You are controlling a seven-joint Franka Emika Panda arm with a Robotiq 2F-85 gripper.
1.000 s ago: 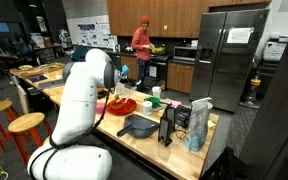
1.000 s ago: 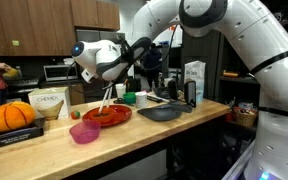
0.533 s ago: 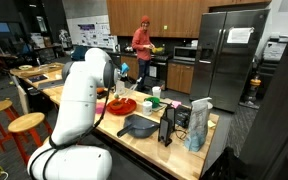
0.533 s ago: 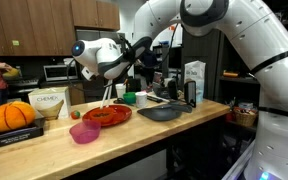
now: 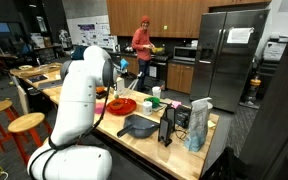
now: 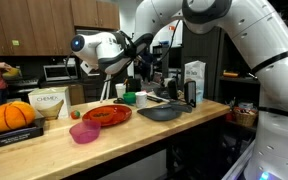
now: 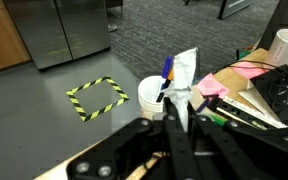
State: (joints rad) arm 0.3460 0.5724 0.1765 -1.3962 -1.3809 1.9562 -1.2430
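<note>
In an exterior view the claw (image 6: 108, 76) hangs over the desk (image 6: 134, 140), above the red plate (image 6: 107, 115) and clear of it. Its jaws are pressed narrow, and a white thing is pinched between them. A pink bowl (image 6: 84, 132) sits just in front of the plate, and a dark pan (image 6: 162, 113) lies beside it.

In an exterior view the white arm (image 5: 82, 95) hides most of the claw. The red plate (image 5: 122, 105) lies behind the dark pan (image 5: 139, 126).

In the wrist view the claw (image 7: 174, 115) has its fingers together. A white-and-blue thing (image 7: 181, 72) shows just above the tips, with a white bucket (image 7: 147, 95) behind.
</note>
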